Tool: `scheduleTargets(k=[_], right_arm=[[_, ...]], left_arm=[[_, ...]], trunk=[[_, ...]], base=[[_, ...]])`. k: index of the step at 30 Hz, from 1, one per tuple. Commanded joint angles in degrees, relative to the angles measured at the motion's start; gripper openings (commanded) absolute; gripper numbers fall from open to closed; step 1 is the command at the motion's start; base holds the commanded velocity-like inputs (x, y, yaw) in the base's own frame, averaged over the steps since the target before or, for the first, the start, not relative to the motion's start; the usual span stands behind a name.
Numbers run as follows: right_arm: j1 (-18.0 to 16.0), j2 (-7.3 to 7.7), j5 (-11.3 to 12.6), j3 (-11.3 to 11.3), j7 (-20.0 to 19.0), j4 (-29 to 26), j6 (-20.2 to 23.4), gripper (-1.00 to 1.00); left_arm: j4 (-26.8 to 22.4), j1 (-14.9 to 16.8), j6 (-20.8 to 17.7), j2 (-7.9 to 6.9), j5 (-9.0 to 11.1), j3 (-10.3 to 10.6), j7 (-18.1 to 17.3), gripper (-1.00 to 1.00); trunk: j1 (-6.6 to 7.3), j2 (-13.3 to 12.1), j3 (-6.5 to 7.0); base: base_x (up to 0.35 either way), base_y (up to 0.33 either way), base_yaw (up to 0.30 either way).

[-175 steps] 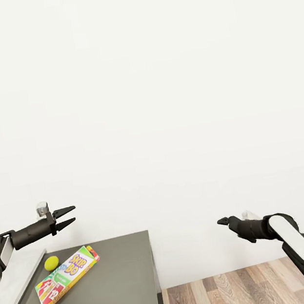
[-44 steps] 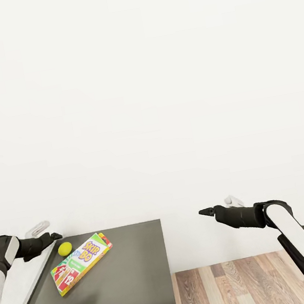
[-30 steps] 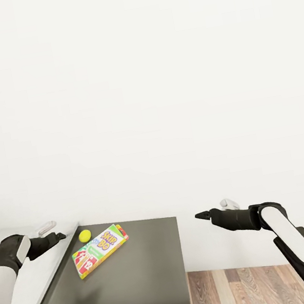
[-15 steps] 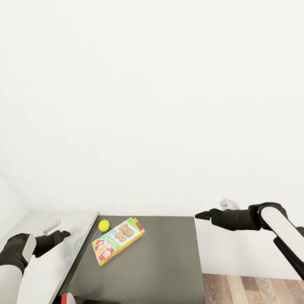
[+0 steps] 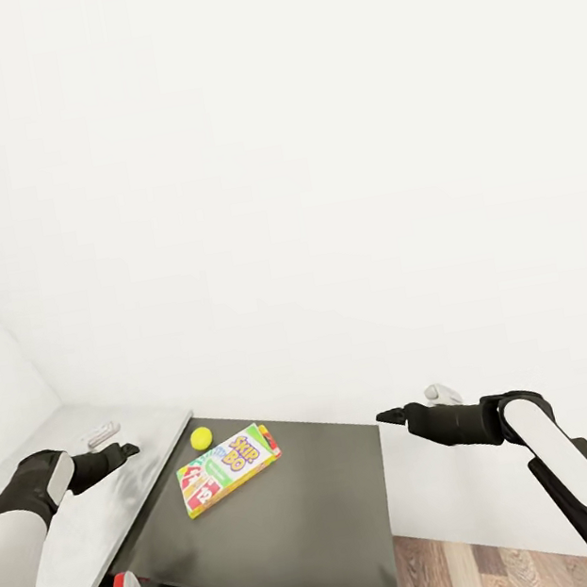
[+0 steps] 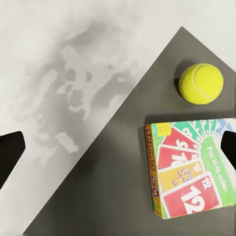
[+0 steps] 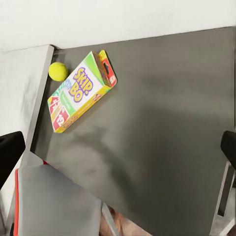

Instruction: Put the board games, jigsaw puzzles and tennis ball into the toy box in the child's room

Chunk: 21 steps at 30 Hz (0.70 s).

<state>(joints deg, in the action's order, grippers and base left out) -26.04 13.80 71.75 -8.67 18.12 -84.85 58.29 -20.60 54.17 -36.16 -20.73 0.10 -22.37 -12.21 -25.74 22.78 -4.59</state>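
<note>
One board game (image 5: pixel 229 468) reads "SKIP BO", beside tennis ball (image 5: pixel 201 438); both grippers' fingers spread, empty.

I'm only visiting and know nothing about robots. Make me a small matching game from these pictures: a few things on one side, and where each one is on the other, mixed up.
Things:
1. tennis ball
2. board game
3. left gripper
4. right gripper

Places:
A. in the air just past the dark surface's right edge
B. lying flat on the dark surface
C. above the pale grey top
D. on the dark surface, near its seam with the pale grey top

Pairs: 1-D, 2-B, 3-C, 4-A
</note>
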Motion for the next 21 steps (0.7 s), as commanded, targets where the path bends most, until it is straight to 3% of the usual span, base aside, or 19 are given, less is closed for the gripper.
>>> scheduleTargets(k=[1, 21], right_arm=[[-0.1, 0.04, 0.6, -0.1, 0.6, 0.0, 0.0, 1.0], [-0.1, 0.0, 0.6, 0.0, 0.6, -0.1, 0.0, 1.0]], left_arm=[[-0.1, 0.1, -0.4, 0.03, 0.0, -0.3, -0.2, 1.0], [-0.1, 0.1, -0.4, 0.07, 0.0, -0.4, -0.4, 1.0]], trunk=[[-0.04, 0.1, -0.13], [-0.04, 0.1, -0.13]], base=[[0.001, -0.135, 0.001], [0.0, -0.032, 0.0]])
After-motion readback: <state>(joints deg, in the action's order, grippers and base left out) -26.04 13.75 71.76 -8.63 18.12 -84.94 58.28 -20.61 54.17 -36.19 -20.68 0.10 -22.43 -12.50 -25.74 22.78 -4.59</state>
